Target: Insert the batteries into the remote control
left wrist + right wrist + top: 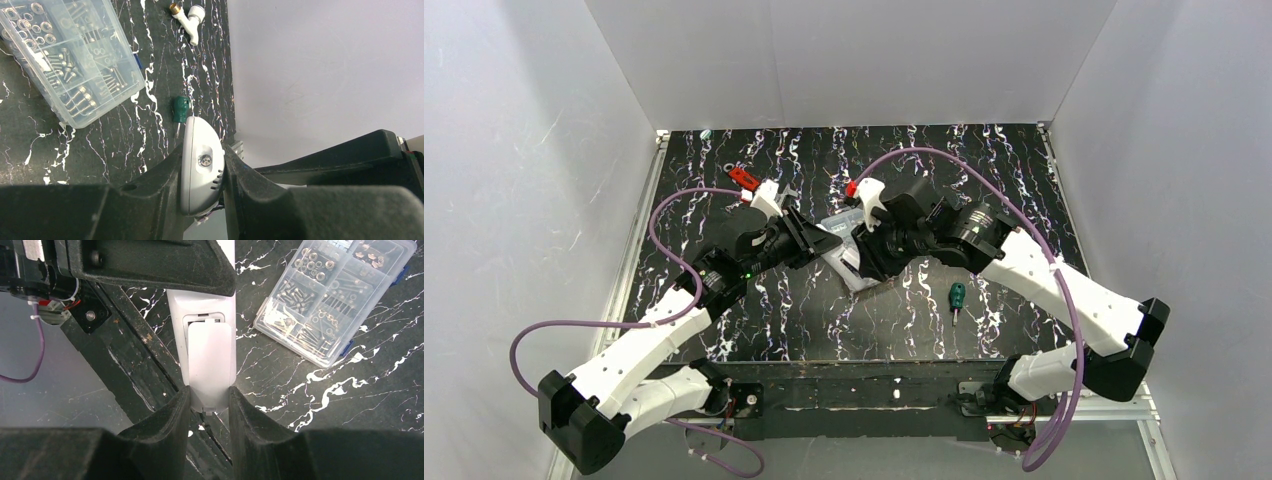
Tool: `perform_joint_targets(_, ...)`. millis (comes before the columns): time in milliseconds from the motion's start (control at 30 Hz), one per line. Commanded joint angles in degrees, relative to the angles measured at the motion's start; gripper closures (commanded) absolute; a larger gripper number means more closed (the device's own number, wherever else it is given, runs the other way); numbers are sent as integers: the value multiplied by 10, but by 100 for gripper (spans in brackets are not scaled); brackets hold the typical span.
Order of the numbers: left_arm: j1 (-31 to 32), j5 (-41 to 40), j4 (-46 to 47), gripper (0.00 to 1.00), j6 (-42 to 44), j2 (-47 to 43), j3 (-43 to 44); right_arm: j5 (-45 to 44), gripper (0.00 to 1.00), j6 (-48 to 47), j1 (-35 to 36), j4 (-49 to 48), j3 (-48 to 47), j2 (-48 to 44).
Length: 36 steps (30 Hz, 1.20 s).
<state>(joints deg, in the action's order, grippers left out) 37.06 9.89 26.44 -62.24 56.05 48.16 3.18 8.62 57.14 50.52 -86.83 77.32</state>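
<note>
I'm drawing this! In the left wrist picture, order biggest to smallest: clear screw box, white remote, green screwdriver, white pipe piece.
1. Clear plastic compartment box.
2. Slim white plastic remote control, enlarged by nearness to the camera.
3. White plastic pipe fitting.
4. Small green-handled screwdriver.

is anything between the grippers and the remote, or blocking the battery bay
Nothing between them: left gripper clamps the remote control, right gripper holds its battery cover. The battery cover lies over the bay, in the way of loading. No batteries in view.
</note>
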Motion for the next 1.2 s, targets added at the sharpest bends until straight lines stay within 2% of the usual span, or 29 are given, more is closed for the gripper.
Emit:
perform_joint_targets(0,-3,7,19,100,-5,-3,24,-2,69,-11,6,-5,-25,7)
perform_joint_targets(1167,-3,14,24,100,-5,-1,26,6,69,-1,9,-14,-10,20)
